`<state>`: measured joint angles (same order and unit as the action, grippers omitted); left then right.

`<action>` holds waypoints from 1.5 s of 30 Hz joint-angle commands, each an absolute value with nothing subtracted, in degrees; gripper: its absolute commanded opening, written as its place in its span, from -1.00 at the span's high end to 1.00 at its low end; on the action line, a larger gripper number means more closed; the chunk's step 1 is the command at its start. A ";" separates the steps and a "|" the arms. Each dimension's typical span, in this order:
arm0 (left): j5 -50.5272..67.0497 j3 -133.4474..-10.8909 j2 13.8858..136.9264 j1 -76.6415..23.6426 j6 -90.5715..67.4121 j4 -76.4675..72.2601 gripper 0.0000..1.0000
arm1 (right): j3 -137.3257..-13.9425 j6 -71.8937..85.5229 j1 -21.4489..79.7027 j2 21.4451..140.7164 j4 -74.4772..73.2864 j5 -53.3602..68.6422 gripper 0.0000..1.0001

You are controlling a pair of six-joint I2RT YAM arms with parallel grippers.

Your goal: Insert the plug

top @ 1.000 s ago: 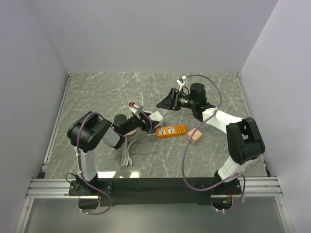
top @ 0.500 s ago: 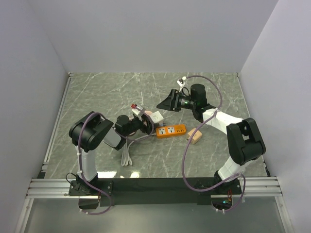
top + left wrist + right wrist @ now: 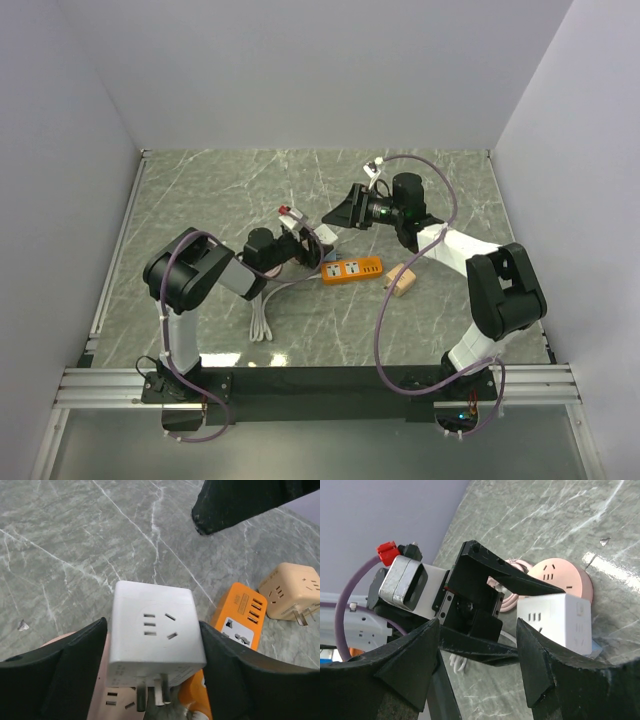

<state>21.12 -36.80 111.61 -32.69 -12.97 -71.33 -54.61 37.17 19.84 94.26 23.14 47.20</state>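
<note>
From above we see both arms reaching to mid-bench, the left arm low and the right arm angled in from the right side. The orange power strip lies between them and a beige cube adapter sits just beside the strip's right end. A white cable trails toward the near edge. What the left jaws carry is hard to make out from this height.

The left wrist view settles it. The left jaws are clamped on the white cube plug, one finger on each flank, its socket face up and its metal prongs pointing down. Under the prongs we see part of a pink round socket, with the orange strip's edge just to the right. We cannot tell whether the prongs touch either one.

The right wrist view gives the side we lack: the cube is held beside the pink disc, which lies flat on the bench. The right jaws stand apart with nothing between them, near the cube but not touching it.
</note>
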 commanded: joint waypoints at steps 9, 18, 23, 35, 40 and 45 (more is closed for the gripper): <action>23.20 -37.19 110.84 -33.49 -10.98 -68.45 0.99 | -52.39 34.46 18.37 86.59 23.13 46.50 -0.38; 27.59 -27.00 93.98 -33.49 -14.67 -76.72 0.99 | -50.36 33.04 16.44 81.91 18.01 43.85 -0.58; 27.42 -23.03 88.43 -33.40 -17.13 -83.05 0.99 | -49.13 36.38 16.52 83.23 21.61 48.15 -0.65; 29.36 -22.50 84.64 -33.93 -18.63 -84.99 0.99 | -50.00 43.51 20.47 91.22 32.97 55.55 -0.68; 29.80 -22.68 84.11 -34.28 -18.81 -85.43 0.99 | -51.59 42.80 22.32 93.43 31.56 55.55 -0.68; 28.92 -22.41 82.88 -34.45 -18.11 -84.91 0.99 | -52.73 41.13 23.90 93.60 29.27 55.98 -0.68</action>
